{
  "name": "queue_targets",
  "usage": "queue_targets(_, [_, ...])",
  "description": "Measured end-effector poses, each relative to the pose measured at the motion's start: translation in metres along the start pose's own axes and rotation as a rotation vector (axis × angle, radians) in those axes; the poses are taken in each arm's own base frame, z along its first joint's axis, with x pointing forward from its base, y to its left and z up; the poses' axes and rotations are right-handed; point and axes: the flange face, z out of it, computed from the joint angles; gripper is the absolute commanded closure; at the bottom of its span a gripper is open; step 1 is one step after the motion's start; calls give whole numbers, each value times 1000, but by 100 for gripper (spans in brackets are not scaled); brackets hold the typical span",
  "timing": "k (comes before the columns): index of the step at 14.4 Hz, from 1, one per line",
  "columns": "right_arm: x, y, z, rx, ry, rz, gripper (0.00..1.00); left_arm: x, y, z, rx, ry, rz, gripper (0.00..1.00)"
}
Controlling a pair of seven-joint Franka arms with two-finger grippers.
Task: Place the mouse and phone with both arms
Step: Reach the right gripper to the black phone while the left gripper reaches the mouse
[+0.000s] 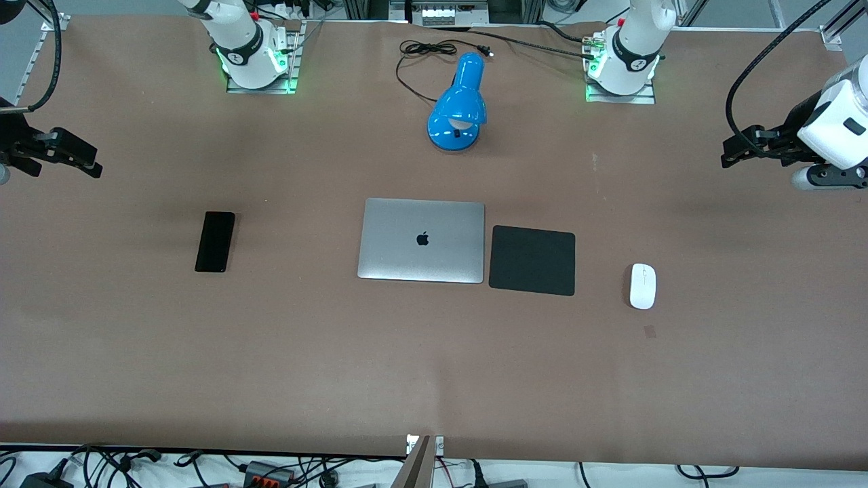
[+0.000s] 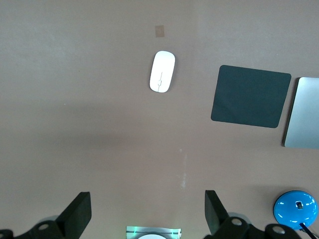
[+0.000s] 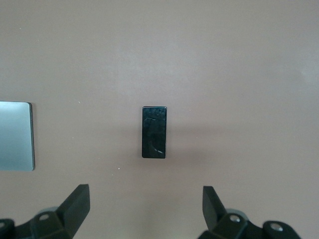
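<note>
Left hand (image 1: pixel 736 150) raised, spread wide, empty; right hand (image 1: pixel 85 161) likewise.

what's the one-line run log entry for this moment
left gripper open, high over table | right gripper open, high over table | mouse beside pad | phone untouched

On the table — 1 phone (image 1: pixel 215 241), 1 mouse (image 1: pixel 642 286), 1 laptop (image 1: pixel 421 240), 1 black pad (image 1: pixel 532 260), 1 blue lamp (image 1: pixel 459 105).
</note>
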Motion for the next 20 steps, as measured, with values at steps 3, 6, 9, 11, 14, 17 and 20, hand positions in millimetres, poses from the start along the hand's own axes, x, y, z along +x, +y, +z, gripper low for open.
queue_targets(3, [0, 0, 0, 0, 0, 0, 0, 0, -3, 0, -1, 0, -6, 0])
queue_targets(6, [0, 0, 1, 0, -1, 0, 0, 1, -5, 1, -1, -3, -10, 0])
queue_targets(9, [4, -6, 9, 0, -17, -13, 0, 16, -4, 19, 1, -25, -10, 0])
queue_targets(11, [10, -13, 25, 0, -44, -26, 0, 40, -3, 42, 2, -51, -10, 0])
queue_targets(14, [30, -17, 67, -1, -76, -32, 0, 95, 0, 94, 3, -61, -10, 0])
queue_targets(17, [49, -18, 127, -2, -110, -35, 0, 141, 3, 154, 1, -28, -10, 0])
queue_targets(20, [47, -20, 188, -2, -130, -37, 0, 169, 5, 216, 1, -33, 33, 0])
